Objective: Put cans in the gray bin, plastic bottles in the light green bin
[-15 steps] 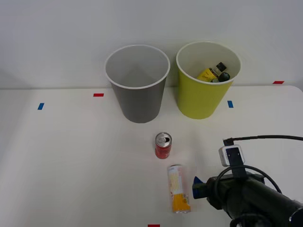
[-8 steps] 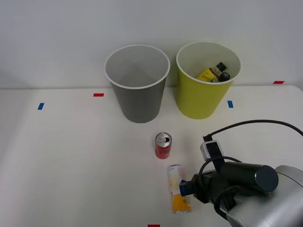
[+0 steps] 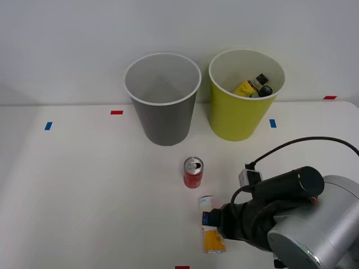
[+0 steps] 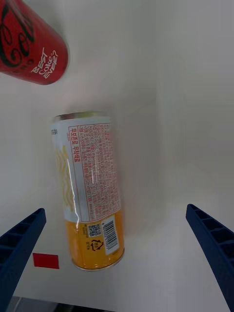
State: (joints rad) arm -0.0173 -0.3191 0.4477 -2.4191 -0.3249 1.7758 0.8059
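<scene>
I see my right hand (image 4: 117, 253) opened wide, its blue fingers (image 4: 19, 243) apart on both sides of the slim can (image 4: 90, 190), not touching it. This can lies on the white surface (image 3: 84, 185); its label has small red print I cannot read, and a QR code on the orange end. Near it stands the red can (image 3: 193, 172), with white words "BEST COKE EVER?". Further away stand the gray bin (image 3: 162, 101) and the light green bin (image 3: 244, 95) with bottles (image 3: 255, 87) inside.

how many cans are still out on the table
2. The red can stands upright in front of the gray bin. The slim can lies on its side nearer the robot, the open right gripper over it. Neither is binned yet.
</scene>
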